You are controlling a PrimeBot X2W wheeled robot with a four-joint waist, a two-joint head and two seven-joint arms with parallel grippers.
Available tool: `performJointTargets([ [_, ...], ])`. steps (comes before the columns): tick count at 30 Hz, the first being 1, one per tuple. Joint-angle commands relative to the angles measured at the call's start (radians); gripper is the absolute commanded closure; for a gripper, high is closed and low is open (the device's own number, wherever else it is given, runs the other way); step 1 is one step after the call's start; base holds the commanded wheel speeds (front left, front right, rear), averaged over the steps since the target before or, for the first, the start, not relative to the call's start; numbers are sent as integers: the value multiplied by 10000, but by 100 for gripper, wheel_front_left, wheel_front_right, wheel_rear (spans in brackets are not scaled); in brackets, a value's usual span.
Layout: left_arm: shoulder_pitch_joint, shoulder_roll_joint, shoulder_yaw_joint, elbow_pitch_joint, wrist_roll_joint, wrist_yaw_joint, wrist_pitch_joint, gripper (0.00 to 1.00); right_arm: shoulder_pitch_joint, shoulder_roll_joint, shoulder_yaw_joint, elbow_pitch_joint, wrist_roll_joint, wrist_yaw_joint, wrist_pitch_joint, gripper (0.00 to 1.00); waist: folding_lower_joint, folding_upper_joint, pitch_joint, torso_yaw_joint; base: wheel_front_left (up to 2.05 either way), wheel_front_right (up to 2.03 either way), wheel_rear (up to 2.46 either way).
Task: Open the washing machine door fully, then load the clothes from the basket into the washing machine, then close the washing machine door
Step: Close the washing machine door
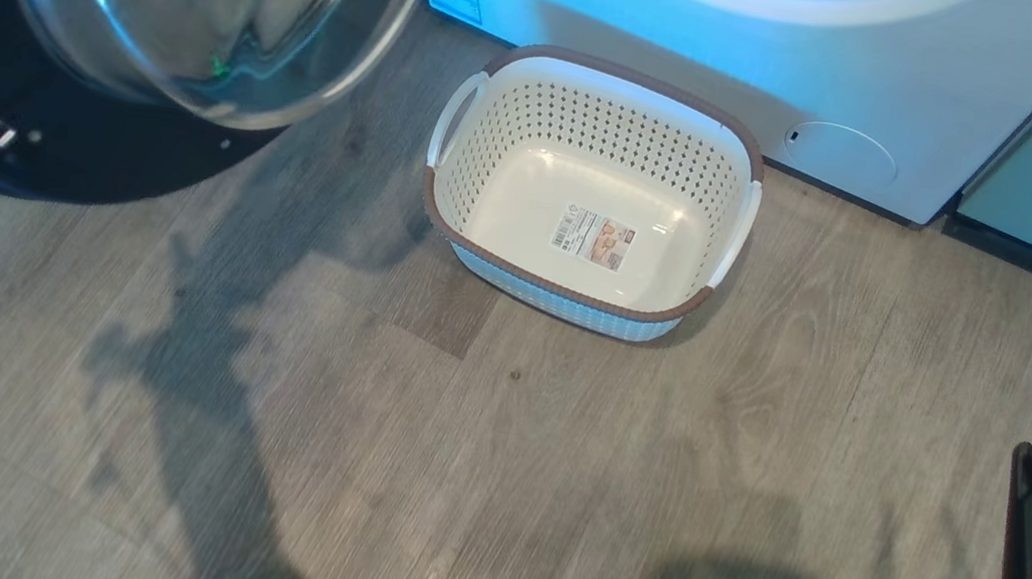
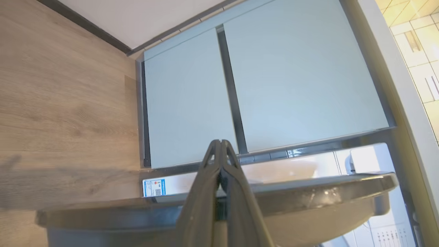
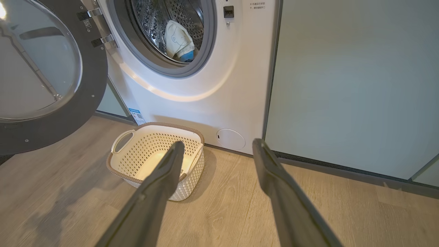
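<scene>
Cream clothes [image 3: 178,39] lie inside the washing machine [image 3: 233,85], door [image 3: 91,79] open

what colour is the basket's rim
Brown, running round the cream perforated basket; it shows best in the head view.

Glossy black rim, clear glass on the washing machine door [image 1: 40,152], upper left; matt perforated plastic basket [image 1: 599,130], centre; wood-grain floor [image 1: 450,472]; soft cloth clothes [image 3: 178,39] inside the shiny metal drum [image 3: 154,17].
</scene>
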Motion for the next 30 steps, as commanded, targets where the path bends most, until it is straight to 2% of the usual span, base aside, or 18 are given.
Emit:
performJointTargets([
  [1,-37,482,-65,-450,-91,-70,277,100,-329,-207,153,-348,59,44,6,0,0,0,-12,21,0,0,0],
  [21,1733,-121,-1132,-3082,-940,-70,2793,100,-352,18,444,-4,40,44,-109,0,0,0,-500,438,0,0,0],
  [30,2335,-417,-1512,-4223,-1215,-71,3601,100,-358,103,560,129,51,44,-153,0,0,0,-656,432,0,0,0],
])
